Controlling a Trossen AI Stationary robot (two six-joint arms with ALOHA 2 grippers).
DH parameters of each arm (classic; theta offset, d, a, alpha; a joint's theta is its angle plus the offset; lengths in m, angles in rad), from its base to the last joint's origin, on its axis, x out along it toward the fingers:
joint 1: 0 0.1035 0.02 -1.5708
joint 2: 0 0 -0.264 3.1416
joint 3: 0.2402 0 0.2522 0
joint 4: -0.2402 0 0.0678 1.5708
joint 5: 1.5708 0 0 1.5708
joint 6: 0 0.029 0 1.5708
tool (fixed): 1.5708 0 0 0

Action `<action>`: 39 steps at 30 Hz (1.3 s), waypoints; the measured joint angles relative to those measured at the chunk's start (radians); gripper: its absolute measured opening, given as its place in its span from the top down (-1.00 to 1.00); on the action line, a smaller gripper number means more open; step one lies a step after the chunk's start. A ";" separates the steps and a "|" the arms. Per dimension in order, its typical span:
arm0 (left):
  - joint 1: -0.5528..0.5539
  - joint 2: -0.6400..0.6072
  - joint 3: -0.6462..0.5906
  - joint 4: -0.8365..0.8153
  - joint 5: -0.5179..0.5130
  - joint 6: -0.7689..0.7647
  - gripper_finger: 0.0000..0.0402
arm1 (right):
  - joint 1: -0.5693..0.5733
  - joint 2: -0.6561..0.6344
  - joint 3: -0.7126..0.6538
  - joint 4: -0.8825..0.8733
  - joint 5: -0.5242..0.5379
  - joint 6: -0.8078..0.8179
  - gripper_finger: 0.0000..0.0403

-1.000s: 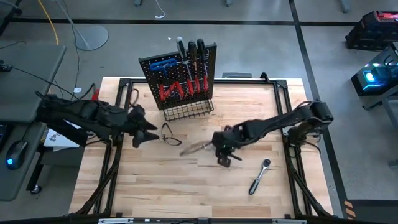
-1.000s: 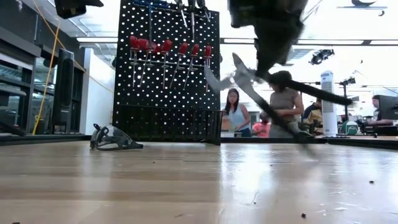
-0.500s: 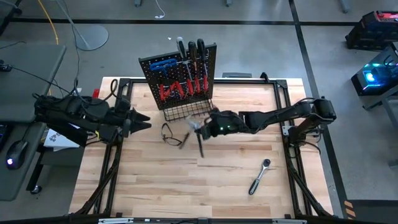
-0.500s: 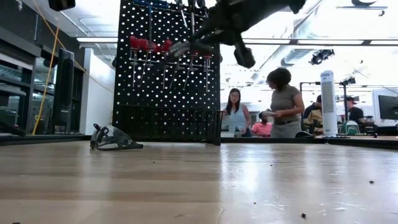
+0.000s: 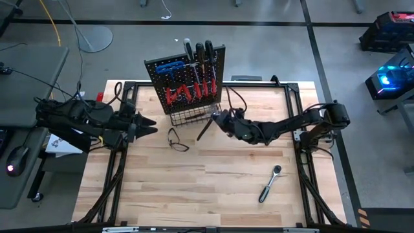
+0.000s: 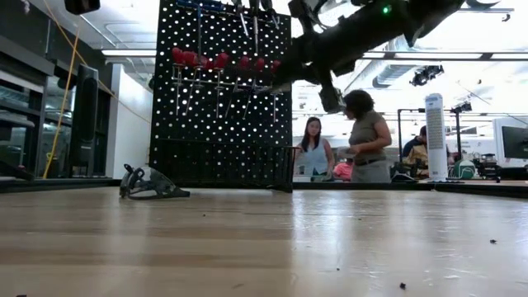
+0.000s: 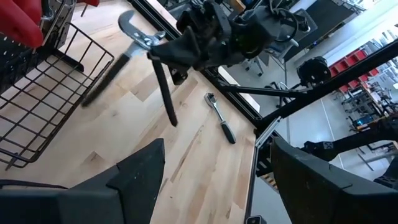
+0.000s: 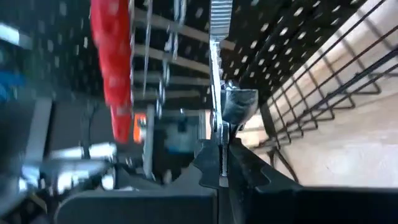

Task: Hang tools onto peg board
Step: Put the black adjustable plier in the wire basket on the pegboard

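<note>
Black perforated metal makes up the peg board (image 5: 187, 81), which stands upright near the far edge of the wooden bench (image 5: 213, 181), with a wire basket (image 5: 195, 115) along its bottom edge. Red-handled screwdrivers (image 5: 189, 92) hang in a row across its face, black-handled ones (image 5: 199, 50) stick up at its top, and a blue-handled tool (image 5: 169, 65) hangs at its upper left.

The right gripper (image 5: 220, 120) reaches across the bench to the basket's right corner, raised off the surface. Its fingers are closed on a pair of pliers (image 7: 144, 67). In the left wrist view the silver head of the pliers sits just beside the basket wires while the two black handles splay downward. In the right wrist view the silver metal is pinched between the fingers (image 8: 239, 168), right up against the board.

The left gripper (image 5: 143, 124) waits at the left edge of the bench, pointing toward the board; its fingers (image 7: 140, 180) are spread wide with nothing between them.

A pair of black-framed eyeglasses (image 5: 176, 140) lies flat on the bench between the left gripper and the basket. A chrome ratchet (image 5: 270, 183) lies well apart, toward the near right of the bench. People (image 6: 363, 136) stand in the room beyond.
</note>
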 joint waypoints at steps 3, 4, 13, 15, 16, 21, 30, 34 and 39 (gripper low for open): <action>0.000 0.000 0.000 0.001 0.000 0.000 -0.34 | -0.013 0.000 0.002 -0.046 0.025 0.080 1.00; 0.000 0.000 0.000 0.001 0.000 0.000 -0.34 | -0.017 0.000 0.001 -0.071 0.026 0.107 1.00; 0.000 0.000 0.000 0.005 -0.001 0.000 -0.34 | -0.070 0.032 0.027 -0.129 0.047 0.237 1.00; 0.000 0.000 0.000 0.012 -0.001 0.000 -0.34 | -0.081 0.060 0.056 -0.128 0.033 0.238 1.00; 0.000 0.000 0.000 0.011 -0.002 0.000 -0.34 | -0.084 0.078 0.075 -0.127 0.029 0.241 1.00; 0.000 0.000 0.000 0.012 -0.001 0.000 -0.34 | -0.106 0.185 0.178 -0.144 0.006 0.280 1.00; 0.000 0.000 0.000 0.017 0.001 0.000 -0.34 | -0.157 0.346 0.359 -0.442 -0.025 0.563 0.99; 0.000 0.000 0.000 0.016 0.002 0.000 -0.34 | -0.180 0.371 0.403 -0.444 -0.028 0.519 0.88; 0.000 0.000 0.000 0.015 0.009 0.000 -0.34 | -0.193 0.372 0.454 -0.437 -0.017 0.471 0.67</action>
